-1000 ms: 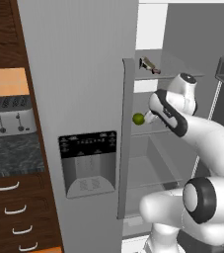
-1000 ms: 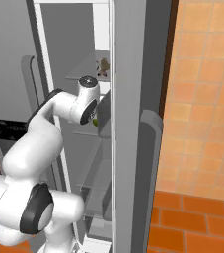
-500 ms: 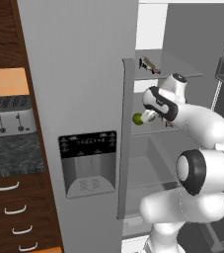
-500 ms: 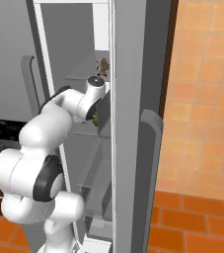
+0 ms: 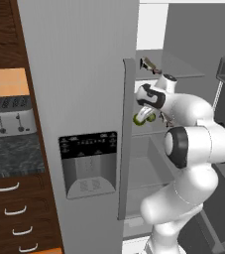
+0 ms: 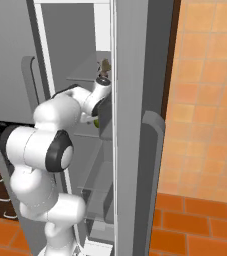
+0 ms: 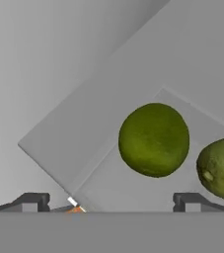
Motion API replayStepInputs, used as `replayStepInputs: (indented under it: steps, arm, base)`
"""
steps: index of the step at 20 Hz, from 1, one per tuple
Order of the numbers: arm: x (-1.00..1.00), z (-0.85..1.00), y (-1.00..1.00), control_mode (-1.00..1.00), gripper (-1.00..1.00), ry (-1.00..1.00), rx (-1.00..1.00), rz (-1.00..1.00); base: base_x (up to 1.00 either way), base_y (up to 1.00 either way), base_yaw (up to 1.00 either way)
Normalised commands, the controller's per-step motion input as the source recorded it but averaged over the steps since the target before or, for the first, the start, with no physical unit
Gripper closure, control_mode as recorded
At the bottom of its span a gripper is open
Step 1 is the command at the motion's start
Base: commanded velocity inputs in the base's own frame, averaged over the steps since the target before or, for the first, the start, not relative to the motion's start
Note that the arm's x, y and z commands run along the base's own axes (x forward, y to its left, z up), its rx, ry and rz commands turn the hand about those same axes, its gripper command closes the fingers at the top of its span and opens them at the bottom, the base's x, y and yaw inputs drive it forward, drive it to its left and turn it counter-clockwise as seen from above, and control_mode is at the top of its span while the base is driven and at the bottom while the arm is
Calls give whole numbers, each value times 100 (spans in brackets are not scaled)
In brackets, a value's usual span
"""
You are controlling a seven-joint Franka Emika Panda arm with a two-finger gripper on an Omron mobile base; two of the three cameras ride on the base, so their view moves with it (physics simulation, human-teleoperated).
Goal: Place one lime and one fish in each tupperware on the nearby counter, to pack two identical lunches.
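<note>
Green limes [image 7: 154, 139] before parted jaws

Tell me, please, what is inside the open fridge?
Two limes, one mid-view and another beside it, lie on a shelf ahead of the open pincer. A fish lies on the shelf above. The arm covers the rest.
</note>
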Motion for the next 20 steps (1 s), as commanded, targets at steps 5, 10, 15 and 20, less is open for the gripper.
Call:
replayStepInputs:
  steps: [5,10,15,20]
  arm:
    - [39,-26,0,-100,-100,0,0,0]
    - [48,-18,0,-100,-100,0,0,0]
    - [49,-15,0,-100,-100,1,0,0]
    - [30,-9,0,-100,-100,0,0,0]
  base:
    - [0,0,0]
    - [0,0,0]
    - [0,0,0]
    - [0,0,0]
